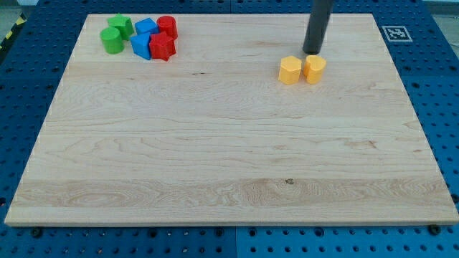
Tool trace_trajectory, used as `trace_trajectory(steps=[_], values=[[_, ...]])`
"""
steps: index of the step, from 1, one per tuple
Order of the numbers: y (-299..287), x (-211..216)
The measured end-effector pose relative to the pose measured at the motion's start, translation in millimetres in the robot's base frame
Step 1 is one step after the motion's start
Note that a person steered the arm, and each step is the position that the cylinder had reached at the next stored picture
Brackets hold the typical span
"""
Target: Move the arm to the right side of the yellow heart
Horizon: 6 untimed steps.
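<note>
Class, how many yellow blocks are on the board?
2: left yellow block and right yellow block, side by side near the view's top right, just below my tip.

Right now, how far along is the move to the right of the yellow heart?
Done: my tip is already near the yellow pair, just above the right yellow block toward the view's top.
In hand: it is not yet on the right side; the right yellow block is the heart.
Left: come round to the heart's right. The red, blue and green cluster is far off at top left.
</note>
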State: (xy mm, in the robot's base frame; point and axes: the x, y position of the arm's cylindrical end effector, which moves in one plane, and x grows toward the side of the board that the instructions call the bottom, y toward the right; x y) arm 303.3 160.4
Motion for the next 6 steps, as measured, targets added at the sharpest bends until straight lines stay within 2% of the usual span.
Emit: trace_trajectory(steps=[2,4,5,6], values=[[1.1,0.0],[34.9,23.6],[34.9,55.7],[34.9,58.8]])
